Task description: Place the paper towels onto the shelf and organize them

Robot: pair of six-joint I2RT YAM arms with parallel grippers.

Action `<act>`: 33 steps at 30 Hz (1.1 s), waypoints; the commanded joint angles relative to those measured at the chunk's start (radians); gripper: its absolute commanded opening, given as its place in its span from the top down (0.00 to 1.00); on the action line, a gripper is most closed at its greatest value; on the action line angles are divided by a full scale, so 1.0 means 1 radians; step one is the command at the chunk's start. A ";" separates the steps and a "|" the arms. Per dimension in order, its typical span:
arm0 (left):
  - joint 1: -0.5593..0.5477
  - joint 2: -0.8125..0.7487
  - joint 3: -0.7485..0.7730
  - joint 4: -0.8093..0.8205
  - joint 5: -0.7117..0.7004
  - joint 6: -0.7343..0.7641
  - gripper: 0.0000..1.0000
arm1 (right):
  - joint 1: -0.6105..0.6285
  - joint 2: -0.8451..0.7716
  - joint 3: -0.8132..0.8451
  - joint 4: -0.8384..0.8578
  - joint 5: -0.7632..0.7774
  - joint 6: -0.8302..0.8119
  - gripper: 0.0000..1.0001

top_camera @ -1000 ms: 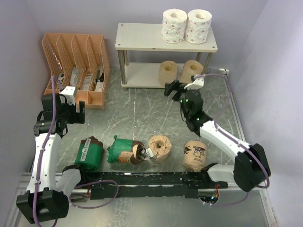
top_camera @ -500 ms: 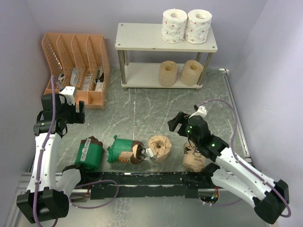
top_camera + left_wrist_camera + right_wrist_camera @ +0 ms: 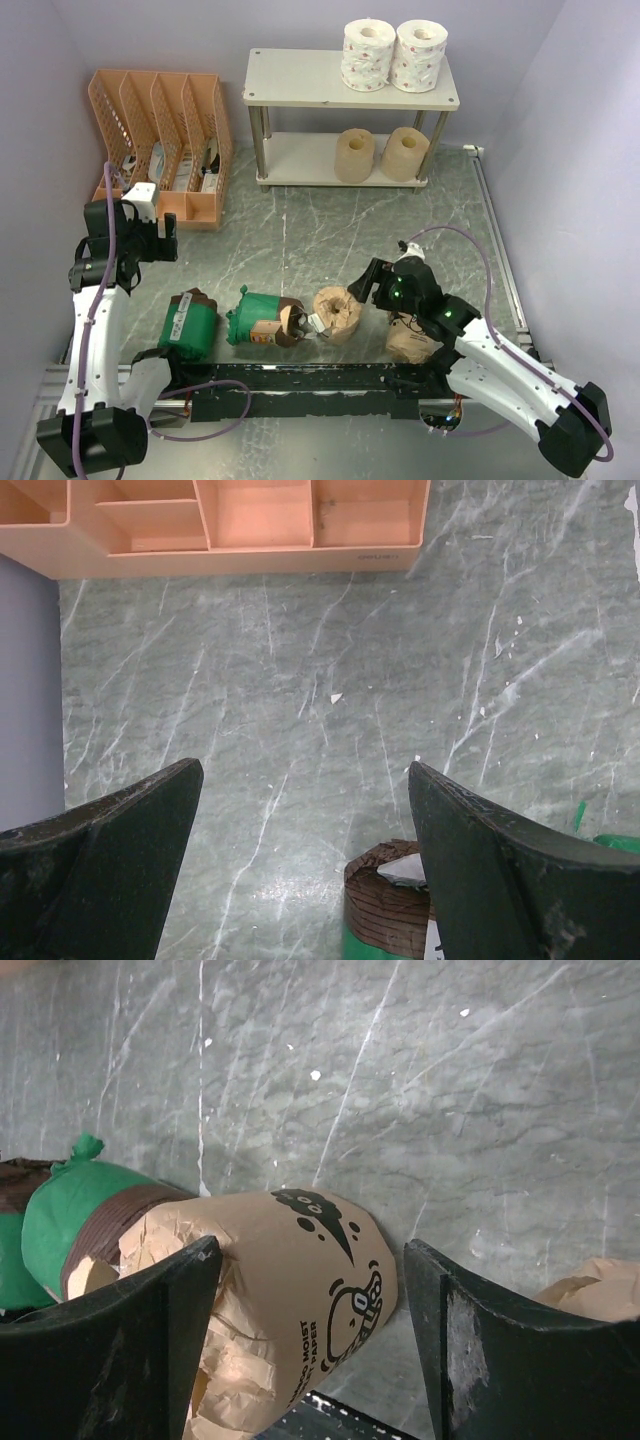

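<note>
The shelf [image 3: 300,78] stands at the back, with two white speckled rolls [image 3: 392,55] on its top board and two tan rolls [image 3: 380,155] on its lower board. On the table lie two green-wrapped rolls [image 3: 188,325] [image 3: 260,318] and two brown cartoon-print rolls [image 3: 337,313] [image 3: 412,335]. My right gripper [image 3: 374,284] is open just right of the middle brown roll. In the right wrist view its open jaws [image 3: 310,1252] stand on either side of that roll [image 3: 300,1280], apart from it. My left gripper [image 3: 135,238] hangs open and empty above the left green roll [image 3: 392,910].
An orange file organizer [image 3: 160,140] stands at the back left and shows at the top of the left wrist view [image 3: 230,530]. A black bar [image 3: 310,382] runs along the front edge. Purple walls close in both sides. A green roll [image 3: 60,1220] lies left of the straddled one.
My right arm has drawn back from the shelf's lower board to the front and come down beside the middle brown roll, still open. The left arm has barely moved.
</note>
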 commanded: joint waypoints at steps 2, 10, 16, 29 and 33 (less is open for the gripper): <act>0.018 -0.020 0.003 0.020 0.005 -0.003 0.05 | 0.010 0.006 -0.003 0.041 -0.084 -0.015 0.27; 0.027 -0.021 0.003 0.020 0.005 -0.003 0.05 | 0.012 -0.007 -0.015 0.078 -0.179 -0.060 0.28; 0.034 -0.028 0.003 0.019 0.005 -0.003 0.05 | 0.013 -0.006 -0.009 0.062 -0.225 -0.100 0.27; 0.042 -0.033 0.003 0.019 0.007 -0.003 0.05 | 0.015 0.023 -0.079 0.118 -0.242 -0.096 0.52; 0.042 -0.035 0.003 0.019 0.006 -0.004 0.05 | 0.015 0.017 -0.057 0.125 -0.218 -0.098 0.91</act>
